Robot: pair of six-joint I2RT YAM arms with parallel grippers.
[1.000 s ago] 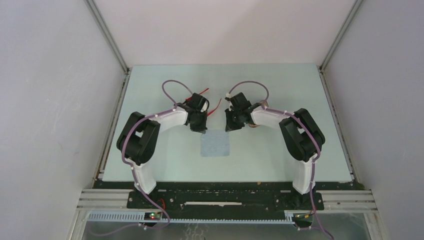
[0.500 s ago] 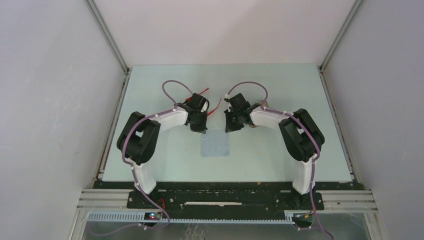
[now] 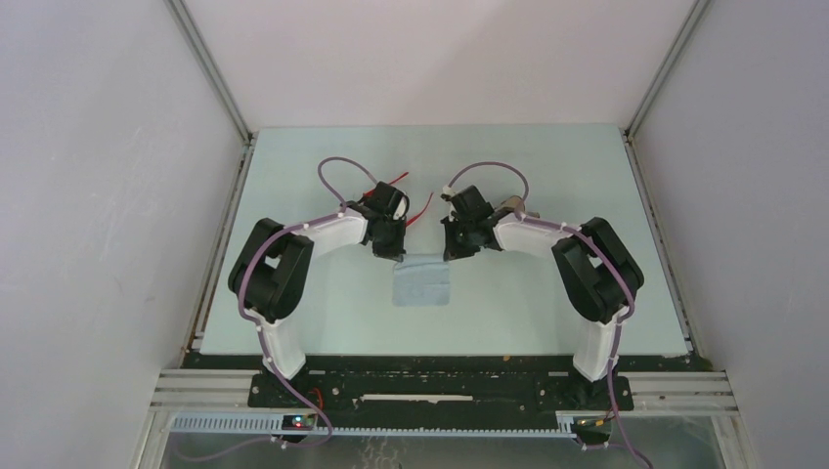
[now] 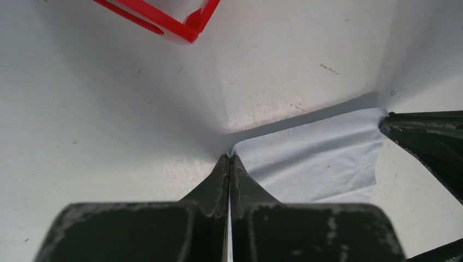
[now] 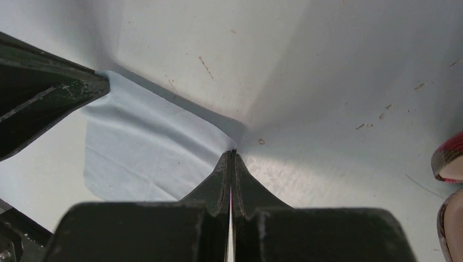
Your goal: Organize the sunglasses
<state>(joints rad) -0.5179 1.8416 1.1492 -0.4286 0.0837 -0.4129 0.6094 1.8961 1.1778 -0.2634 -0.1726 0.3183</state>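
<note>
The red sunglasses (image 4: 164,19) lie on the table beyond my left gripper; their thin red arms show in the top view (image 3: 422,209). A pale blue cloth (image 3: 421,283) lies between the arms. My left gripper (image 4: 230,157) is shut on the cloth's far left corner (image 4: 316,158). My right gripper (image 5: 231,152) is shut on the cloth's far right corner (image 5: 147,147). Both grippers (image 3: 394,251) (image 3: 453,250) are low at the cloth's far edge, which is raised a little. The sunglasses' lenses are hidden by the left wrist.
The brown plaid case (image 5: 450,161) lies just right of my right gripper, mostly hidden behind the right arm in the top view (image 3: 510,206). White walls and metal rails (image 3: 239,147) close in the pale green table (image 3: 323,313) on three sides.
The cloth's far edge has lifted and bunched slightly between the two grippers. The right arm has shifted a little to the right. The left arm has hardly moved.
</note>
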